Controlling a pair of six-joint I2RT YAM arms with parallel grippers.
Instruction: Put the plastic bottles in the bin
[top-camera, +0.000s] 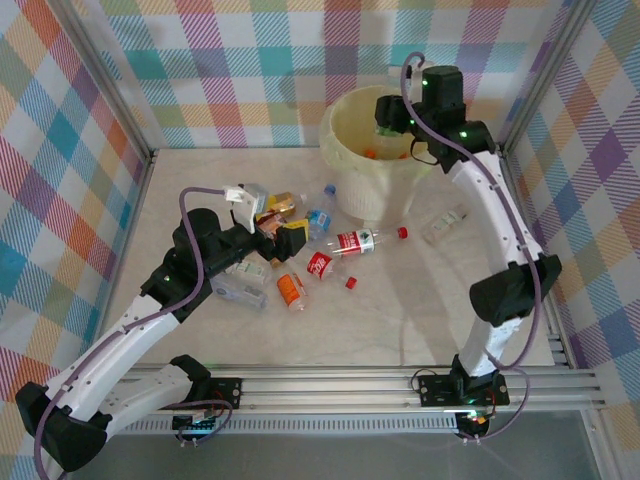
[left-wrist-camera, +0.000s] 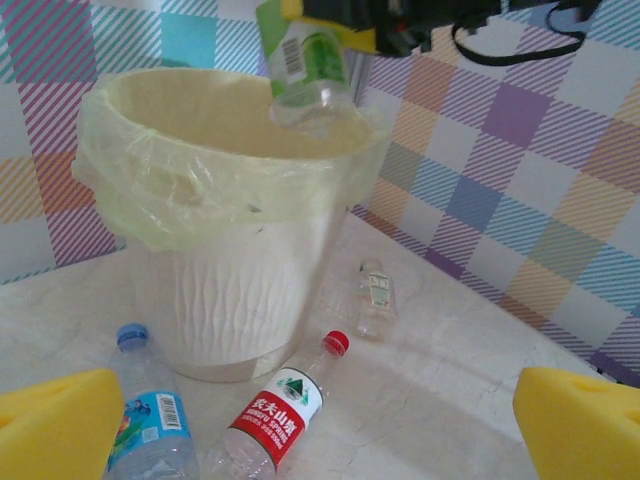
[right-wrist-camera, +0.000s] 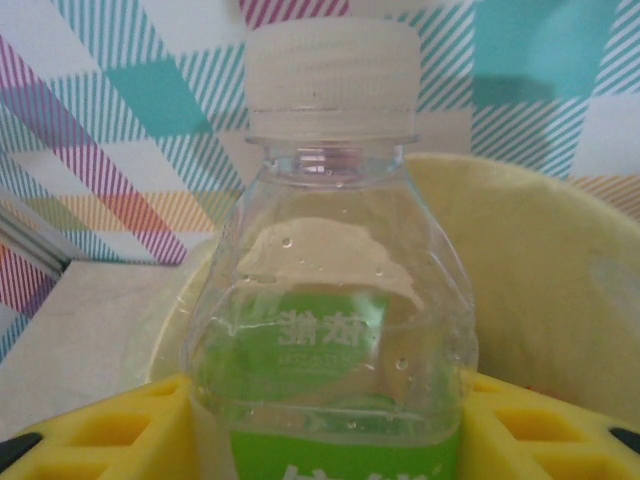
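R pincer (right-wrist-camera: 322, 425) grips green-label bottle (right-wrist-camera: 325, 330) above bin (top-camera: 345, 190), 1 o'clock side; L pincer (left-wrist-camera: 320, 430) wide (yellow pads apart) by loose bottles (top-camera: 352, 243), bin's 8 o'clock.

One bin (top-camera: 365, 192), one green-label bottle (right-wrist-camera: 325, 330) above it, two red caps (top-camera: 403, 232), and roughly nine bottles (top-camera: 355, 242) on the bench (top-camera: 400, 320). The pile's too jumbled to be sure.

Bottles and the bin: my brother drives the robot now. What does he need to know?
Left gripper: open, empty, beside the loose bottles.
Right gripper: shut on a green-label bottle, held over the bin.
Done: orange bits show inside the bin, likely bottles.
To do: drop this bottle, then fetch the rest, such as the red-label bottle and blue-cap bottle.
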